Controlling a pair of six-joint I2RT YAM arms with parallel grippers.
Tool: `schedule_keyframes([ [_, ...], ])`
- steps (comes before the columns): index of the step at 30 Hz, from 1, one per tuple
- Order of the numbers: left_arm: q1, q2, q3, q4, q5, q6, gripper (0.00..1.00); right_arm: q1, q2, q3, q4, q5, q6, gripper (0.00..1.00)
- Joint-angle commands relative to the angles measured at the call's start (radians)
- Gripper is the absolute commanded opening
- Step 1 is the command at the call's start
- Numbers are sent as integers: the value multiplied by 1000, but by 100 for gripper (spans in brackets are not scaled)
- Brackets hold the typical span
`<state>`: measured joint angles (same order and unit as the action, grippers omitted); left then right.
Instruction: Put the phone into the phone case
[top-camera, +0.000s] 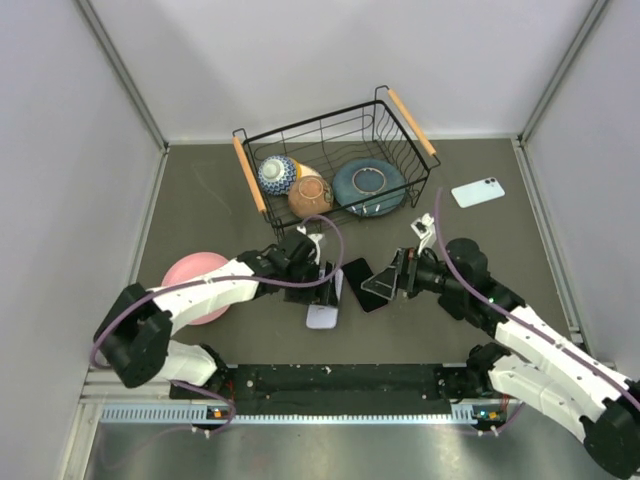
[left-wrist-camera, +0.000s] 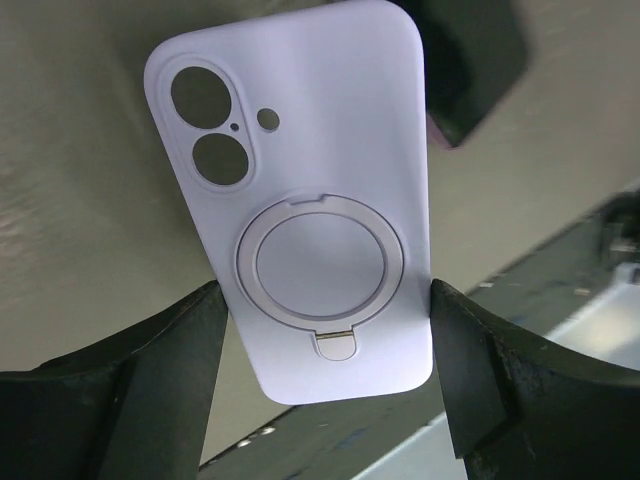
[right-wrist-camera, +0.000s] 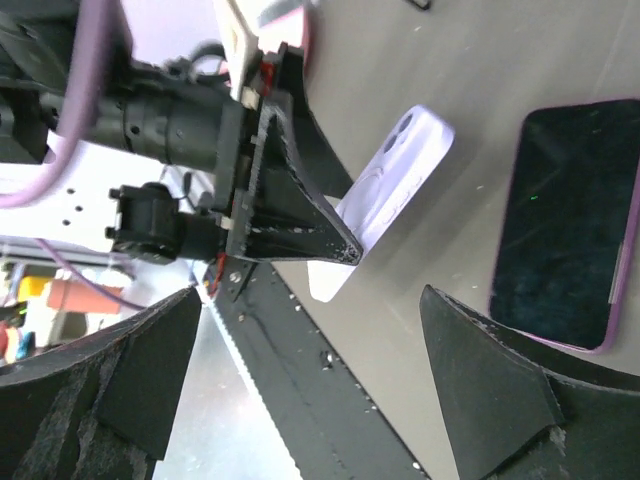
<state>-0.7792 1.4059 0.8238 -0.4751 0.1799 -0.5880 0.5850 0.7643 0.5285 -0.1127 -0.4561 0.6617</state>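
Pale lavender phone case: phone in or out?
Out. The slim black glossy phone lies bare on the table, apart from the pale lavender soft phone case, whose camera cutouts show through empty.

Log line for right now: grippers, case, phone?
left gripper: clamping phone case edges | right gripper: open, empty | phone: on table, apart from case

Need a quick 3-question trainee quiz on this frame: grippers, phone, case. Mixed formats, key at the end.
1. True or false: the phone sits inside the phone case.
2. What do the left gripper fingers press on from both sides? A) pink bowl B) phone case C) pale blue phone
3. Fill in: the right gripper has its jaws ___, with nothing between them.
Key: 1 false (the phone lies on the table beside the case); 2 B; 3 open.
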Motion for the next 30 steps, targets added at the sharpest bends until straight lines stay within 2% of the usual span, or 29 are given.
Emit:
schedule_keyframes([
  [1, 40, -131, -60, 234, 217, -165, 46, -5, 56, -73, 353, -147, 180, 89],
  [3, 67, -189, -129, 366, 263, -217, 47, 7, 90, -131, 474, -156, 222, 83],
  [6, 84, -251, -205, 528, 322, -279, 50, 41, 119, -180, 553, -142, 263, 74],
  [11, 87, -266, -238, 590, 394, -266, 48, 47, 150, -223, 639, -58, 358, 60],
  [15, 86, -272, -279, 697, 443, -282, 48, 49, 173, -205, 639, -10, 385, 54],
  [19, 87, -282, -311, 754, 483, -294, 48, 47, 210, -191, 640, 14, 406, 52],
  [26, 87, -278, -316, 757, 492, -277, 49, 52, 319, -176, 758, -33, 470, 48],
  [30, 87, -249, -305, 733, 498, -257, 49, 61, 355, -167, 792, -30, 490, 36],
])
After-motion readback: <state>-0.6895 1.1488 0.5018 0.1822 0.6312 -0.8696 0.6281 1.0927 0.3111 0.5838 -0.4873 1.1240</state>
